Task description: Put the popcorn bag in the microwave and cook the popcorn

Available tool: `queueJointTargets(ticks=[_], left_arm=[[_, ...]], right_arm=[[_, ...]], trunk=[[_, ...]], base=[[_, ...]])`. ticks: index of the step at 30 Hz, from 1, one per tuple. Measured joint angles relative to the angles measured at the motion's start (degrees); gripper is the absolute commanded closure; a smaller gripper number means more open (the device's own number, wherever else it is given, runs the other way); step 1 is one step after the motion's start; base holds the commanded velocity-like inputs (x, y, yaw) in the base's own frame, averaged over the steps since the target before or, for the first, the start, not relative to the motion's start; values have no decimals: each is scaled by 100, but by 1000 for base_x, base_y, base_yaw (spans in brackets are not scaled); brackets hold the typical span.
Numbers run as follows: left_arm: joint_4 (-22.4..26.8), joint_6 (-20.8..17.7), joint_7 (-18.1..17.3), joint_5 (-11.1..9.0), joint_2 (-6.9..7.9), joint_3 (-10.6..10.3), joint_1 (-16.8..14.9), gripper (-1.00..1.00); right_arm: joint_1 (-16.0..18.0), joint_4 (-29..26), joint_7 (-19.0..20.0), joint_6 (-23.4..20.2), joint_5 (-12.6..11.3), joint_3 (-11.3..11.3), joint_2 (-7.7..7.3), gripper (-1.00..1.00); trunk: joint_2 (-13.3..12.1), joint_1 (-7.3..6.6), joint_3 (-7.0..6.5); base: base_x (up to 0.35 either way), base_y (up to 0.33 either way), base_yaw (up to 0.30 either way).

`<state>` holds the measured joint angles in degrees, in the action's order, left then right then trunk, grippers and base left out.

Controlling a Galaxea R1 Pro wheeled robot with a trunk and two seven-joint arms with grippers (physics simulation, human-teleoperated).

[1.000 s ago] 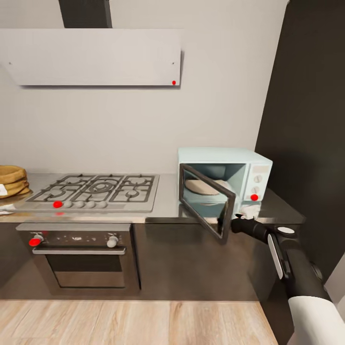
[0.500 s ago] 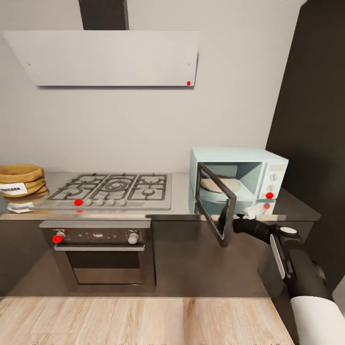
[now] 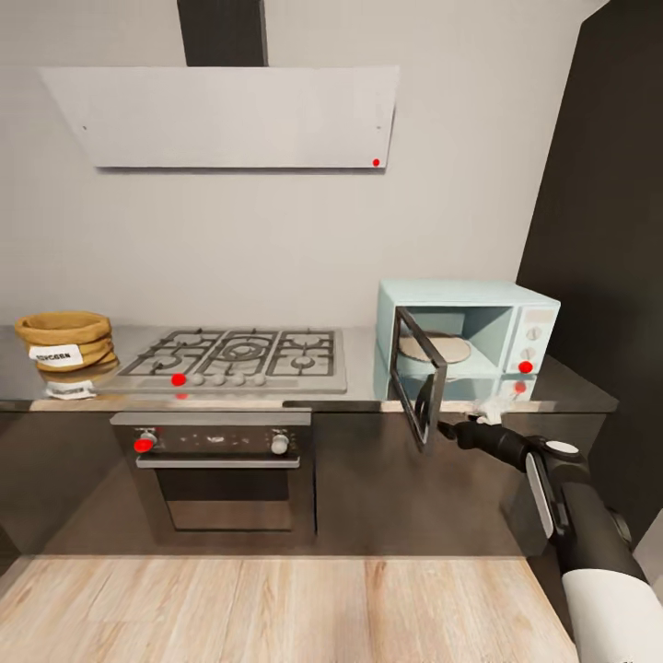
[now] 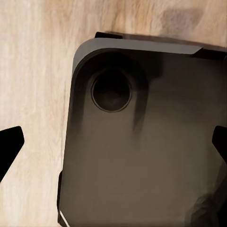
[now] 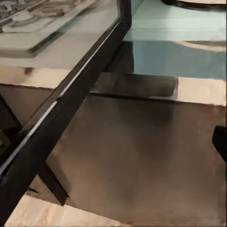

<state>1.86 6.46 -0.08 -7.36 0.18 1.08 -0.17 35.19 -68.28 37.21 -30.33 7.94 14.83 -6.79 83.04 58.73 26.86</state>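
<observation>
A kitchen robot's right gripper [image 3: 440, 425] reaches to the free edge of the microwave [image 3: 468, 336] door [image 3: 419, 376], which stands swung wide open toward 6 o'clock from the oven mouth. Whether its fingers are closed on the door edge or only touching it cannot be told; the right wrist view shows the door's dark frame [image 5: 61, 113] running close past the camera and one fingertip at the picture's edge. The left gripper [image 4: 113, 146] hangs over the robot's own dark base above the wood floor [image 4: 33, 61], its fingers [image 4: 10, 144] spread wide apart and empty.

The step in hand appears to be door opening, judged all but finished. The popcorn bag [image 3: 66, 339] sits untouched at the far 9 o'clock end of the table [image 3: 359, 391], well apart from the microwave, with the gas hob [image 3: 241, 357] between them. It stands upright, mouth up, long axis vertical, its white label [image 3: 55, 353] facing the robot.

The next move likely calls for letting go of the door, shifting along the table toward 9 o'clock, and taking the bag by its rolled rim.
</observation>
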Motion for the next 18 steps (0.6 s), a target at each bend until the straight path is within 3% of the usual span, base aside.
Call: queueJointTargets(ticks=[2, 6, 7, 11, 18], left_arm=[[0, 0, 0, 0, 0, 0, 1, -100], [-1, 0, 0, 0, -4, 0, 1, -100], [-1, 0, 2, 0, -7, 0, 1, -100], [-1, 0, 21, -2, -8, 0, 1, -100], [-1, 0, 24, 1, -9, 0, 1, -100]], right_arm=[[0, 94, -422, 140, 6, 167, -7, -100], [0, 138, -598, 229, 1, 222, -6, -100], [0, 268, -631, 230, 109, 227, -4, -100], [-2, 1542, -769, 261, 835, 233, 0, -100], [-1, 3697, -795, 444, 1021, 211, 19, -100]], trunk=[[0, 0, 0], [0, 0, 0], [0, 0, 0], [0, 0, 1], [0, 0, 1]], base=[[-5, 4, 0], [0, 0, 0], [0, 0, 0], [0, 0, 0], [0, 0, 0]])
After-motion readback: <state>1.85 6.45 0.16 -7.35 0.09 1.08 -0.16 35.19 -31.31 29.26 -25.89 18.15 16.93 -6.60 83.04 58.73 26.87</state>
